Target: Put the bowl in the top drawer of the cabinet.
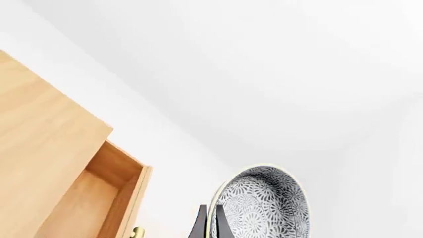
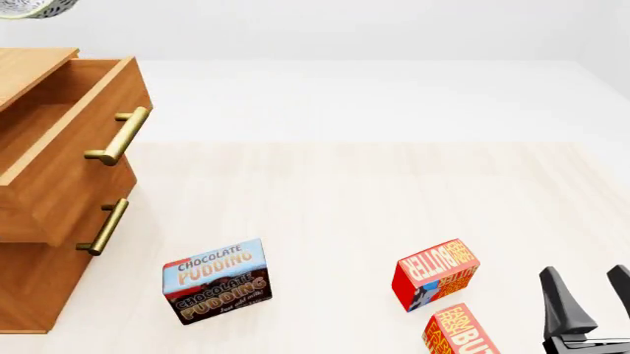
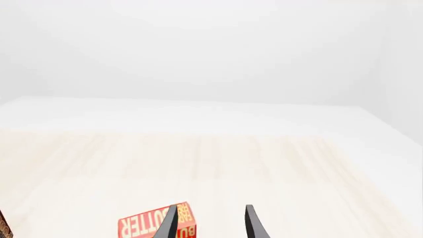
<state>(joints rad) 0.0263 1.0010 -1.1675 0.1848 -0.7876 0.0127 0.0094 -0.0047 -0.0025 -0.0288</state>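
Bowl (image 1: 264, 203) held aloft, rim clamped between the left tool's (image 1: 209, 220) fingers, above and just beside the pulled-out top drawer (image 2: 74, 140) of the cabinet (image 2: 29, 287); judged next: carry over the cavity; right tool (image 2: 591, 295) apart, idle.

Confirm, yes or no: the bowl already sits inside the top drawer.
No. In the left wrist view the bowl is clamped by its rim in the left gripper, off to the side of the open top drawer.
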